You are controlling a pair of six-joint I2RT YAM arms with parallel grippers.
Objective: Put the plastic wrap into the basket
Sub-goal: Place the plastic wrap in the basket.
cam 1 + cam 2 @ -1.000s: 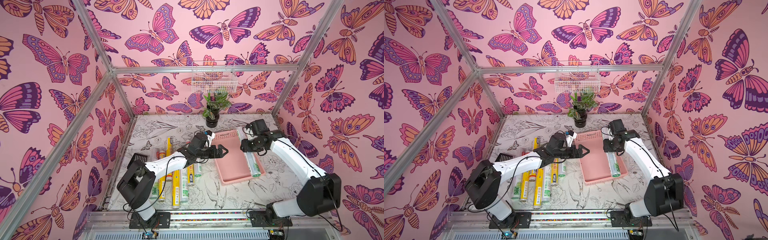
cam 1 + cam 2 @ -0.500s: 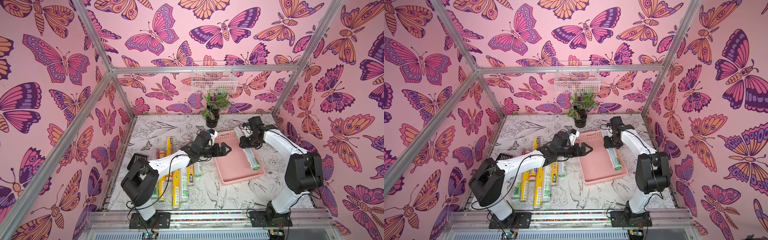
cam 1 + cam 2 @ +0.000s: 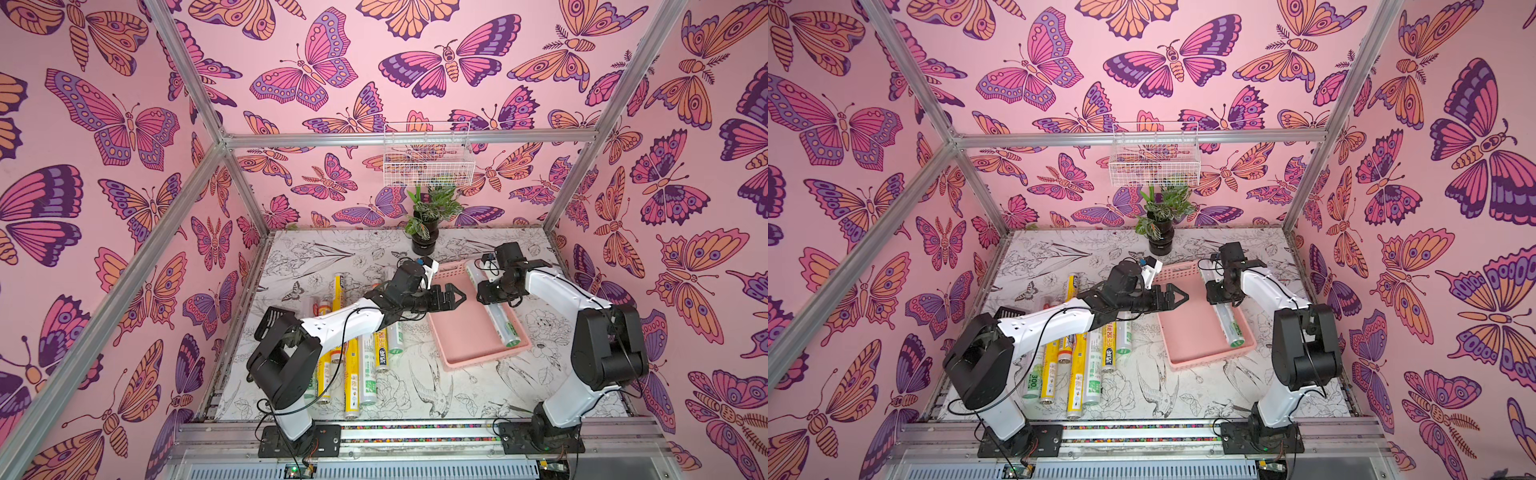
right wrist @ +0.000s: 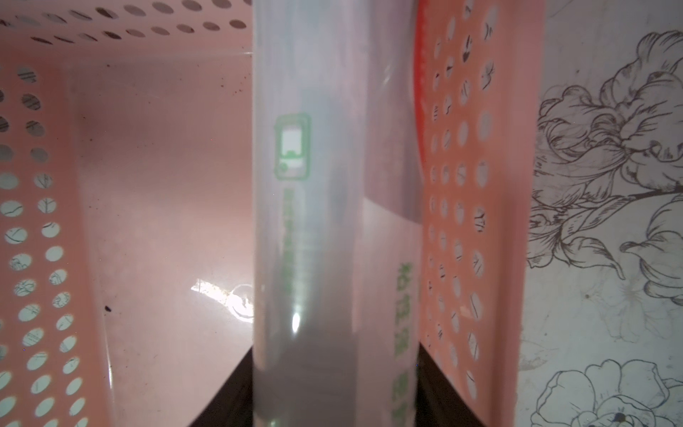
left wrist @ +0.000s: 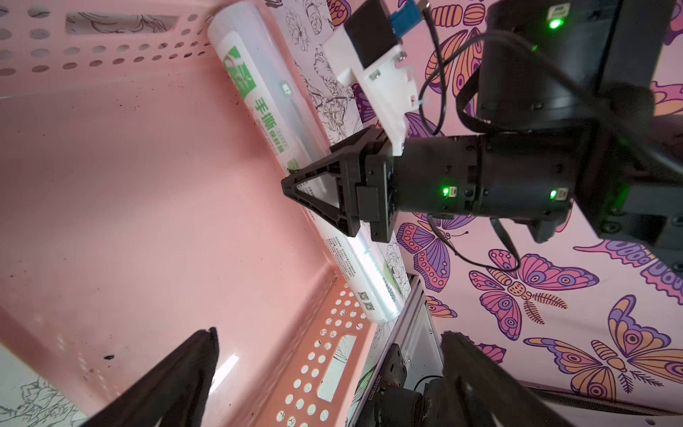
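Note:
The pink basket (image 3: 465,336) (image 3: 1187,336) sits right of the table's middle. A silvery-white roll of plastic wrap (image 3: 503,328) (image 3: 1231,328) with green print runs along the inside of its right wall. The roll's far end reaches over the far rim. My right gripper (image 3: 494,293) (image 4: 334,388) is shut on that roll (image 4: 332,222) near its far half. My left gripper (image 3: 455,296) (image 5: 329,334) is open and holds nothing, hovering over the basket's left side (image 5: 148,185). Several more rolls (image 3: 353,361), yellow and silvery-white, lie on the table under my left arm.
A black slotted scoop (image 3: 270,320) lies by the left wall beside the loose rolls. A potted plant (image 3: 424,232) stands at the back, just beyond the basket. A white wire basket (image 3: 428,162) hangs on the back wall above it.
My left gripper has moved a little to the right, further over the basket. My right arm's elbow has swung inward, while its gripper and the roll have come down and moved a little sideways.

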